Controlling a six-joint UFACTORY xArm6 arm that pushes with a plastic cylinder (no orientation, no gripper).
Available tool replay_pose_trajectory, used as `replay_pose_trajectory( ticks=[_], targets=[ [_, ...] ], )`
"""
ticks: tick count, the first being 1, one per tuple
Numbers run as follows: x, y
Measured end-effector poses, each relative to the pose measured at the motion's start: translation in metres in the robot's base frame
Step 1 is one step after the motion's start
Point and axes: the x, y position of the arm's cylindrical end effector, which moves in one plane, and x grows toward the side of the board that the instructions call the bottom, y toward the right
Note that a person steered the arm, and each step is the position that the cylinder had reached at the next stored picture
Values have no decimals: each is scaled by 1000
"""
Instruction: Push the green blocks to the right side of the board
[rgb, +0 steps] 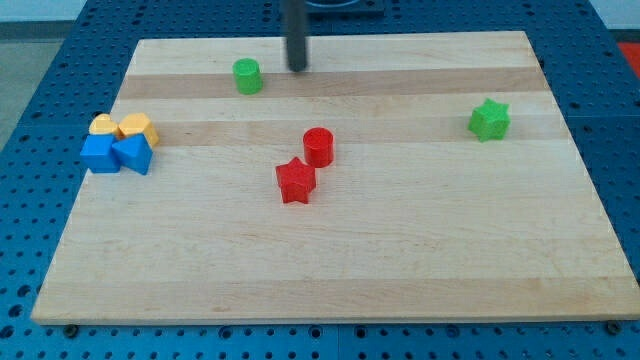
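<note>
Green cylinder (247, 76) sits near the board's (330, 270) top edge, just left of my tip (298, 68), not touching; the green star (489, 119) lies far right. The rod grasps nothing.

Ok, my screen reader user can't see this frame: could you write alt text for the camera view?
A dark rod's tip rests near the wooden board's top edge, just right of a green cylinder block; a green star block already sits at the right. Red cylinder and red star sit mid-board; two orange and two blue blocks cluster at left.
</note>
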Motion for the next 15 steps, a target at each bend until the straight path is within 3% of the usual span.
replay_pose_trajectory(
  ticks=[1, 2, 4, 5, 7, 8, 10, 12, 14, 15],
  targets=[
    [0, -92],
    [13, -110],
    [54, 12],
    [67, 34],
    [74, -35],
    [84, -9],
    [99, 99],
    [109, 32],
    [120, 152],
    [120, 182]
  ],
)
